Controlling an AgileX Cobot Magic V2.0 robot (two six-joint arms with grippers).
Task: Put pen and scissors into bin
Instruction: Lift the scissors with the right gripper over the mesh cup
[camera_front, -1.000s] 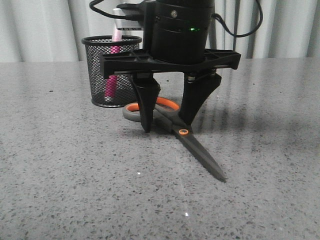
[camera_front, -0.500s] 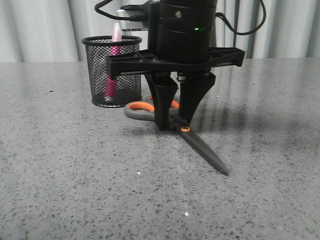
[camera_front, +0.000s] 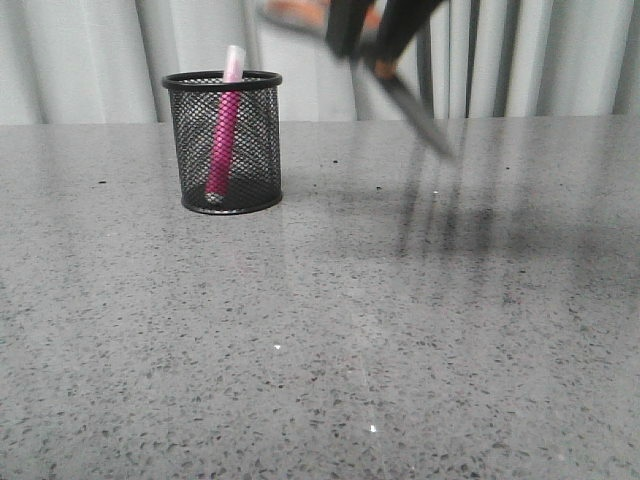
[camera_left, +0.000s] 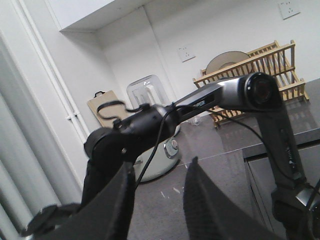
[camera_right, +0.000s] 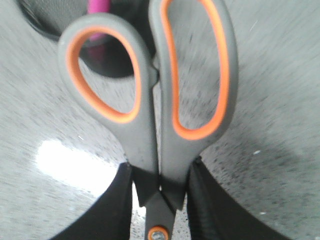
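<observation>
The bin (camera_front: 250, 150), a black mesh cup, stands on the grey table at the back left. The pink pen (camera_front: 224, 130) stands inside it, its whitish cap above the rim. My right gripper (camera_front: 372, 45) is at the top of the front view, shut on the scissors (camera_front: 415, 110), which hang blurred high above the table, right of the bin, blades slanting down to the right. In the right wrist view the gripper (camera_right: 160, 170) clamps the scissors (camera_right: 145, 145) just above the orange pivot, over the pen (camera_right: 97, 6) and bin (camera_right: 35, 20). My left gripper (camera_left: 161, 167) is open and empty.
The speckled grey tabletop (camera_front: 320, 330) runs across the front view, with curtains behind it. The left wrist view looks away at a wooden dish rack (camera_left: 250, 62), a white appliance (camera_left: 160, 155) and the other arm (camera_left: 220, 97).
My right gripper closed on the scissors near the pivot and lifted them off the table to the top of the front view. The bin and pen have not moved.
</observation>
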